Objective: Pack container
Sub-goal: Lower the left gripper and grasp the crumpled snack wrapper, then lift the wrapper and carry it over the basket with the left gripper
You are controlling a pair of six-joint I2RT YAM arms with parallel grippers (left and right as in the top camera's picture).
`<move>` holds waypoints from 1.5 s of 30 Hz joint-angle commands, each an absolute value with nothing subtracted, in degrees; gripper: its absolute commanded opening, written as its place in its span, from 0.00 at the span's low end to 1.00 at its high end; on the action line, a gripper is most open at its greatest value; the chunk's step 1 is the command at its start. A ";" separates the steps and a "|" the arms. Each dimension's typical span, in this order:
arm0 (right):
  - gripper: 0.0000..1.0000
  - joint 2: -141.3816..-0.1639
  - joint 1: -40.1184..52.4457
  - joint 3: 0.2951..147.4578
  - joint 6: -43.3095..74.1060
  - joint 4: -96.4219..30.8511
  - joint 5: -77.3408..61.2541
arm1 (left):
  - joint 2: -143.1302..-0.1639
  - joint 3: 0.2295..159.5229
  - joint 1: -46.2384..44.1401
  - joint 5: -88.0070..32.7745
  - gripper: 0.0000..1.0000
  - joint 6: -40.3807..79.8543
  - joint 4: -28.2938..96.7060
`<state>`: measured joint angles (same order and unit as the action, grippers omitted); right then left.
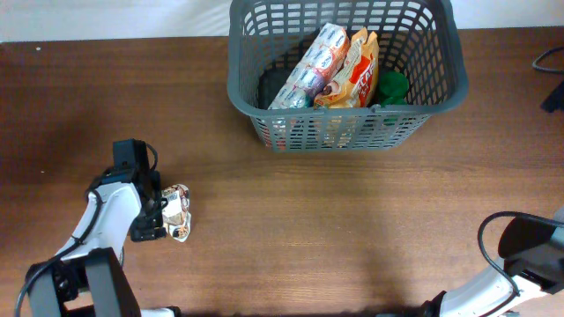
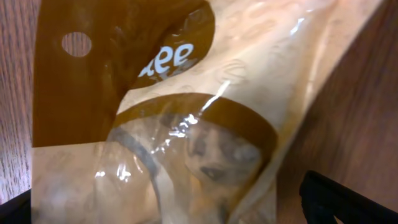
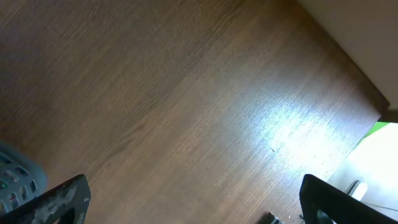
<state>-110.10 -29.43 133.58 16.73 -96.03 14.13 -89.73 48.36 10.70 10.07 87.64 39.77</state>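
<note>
The container [image 1: 242, 84], a dark grey lattice basket, stands at the back of the table. In it lie a silvery pink multipack [image 1: 314, 63], an orange snack bag [image 1: 359, 72] and a green item [image 1: 393, 86]. A shiny brown-and-cream packet [image 1: 179, 211] lies on the wood at the lower left. My left gripper [image 1: 166, 215] is right over it, open, with a finger on each side. In the left wrist view the brown-and-cream packet [image 2: 186, 106] fills the picture, and the left gripper [image 2: 180, 208] has its right finger [image 2: 345, 202] clear of the plastic. My right gripper [image 3: 193, 199] is open over bare wood.
The right arm [image 1: 529, 251] sits at the table's lower right corner, with its cable looping beside it. The table's right edge [image 3: 348, 59] runs close to that gripper. A corner of the basket [image 3: 15, 177] shows at the left of the right wrist view.
</note>
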 commanded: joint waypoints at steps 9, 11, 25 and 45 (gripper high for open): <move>0.99 -110.10 -29.65 133.38 17.45 -96.01 15.05 | -94.94 47.88 11.05 11.38 0.99 86.91 38.98; 0.99 -110.10 -29.65 133.38 17.45 -96.01 15.05 | -95.15 47.88 11.05 11.35 0.94 86.89 38.96; 0.99 -110.10 -29.65 133.38 17.45 -96.01 15.05 | -95.13 48.07 11.05 10.39 0.02 86.87 36.71; 0.99 -110.10 -29.67 133.38 17.45 -96.03 15.05 | -80.31 84.03 -0.71 1.17 0.02 42.17 29.71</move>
<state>-110.13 -29.43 133.58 16.71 -96.03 14.13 -83.48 77.71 4.51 8.43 52.53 33.08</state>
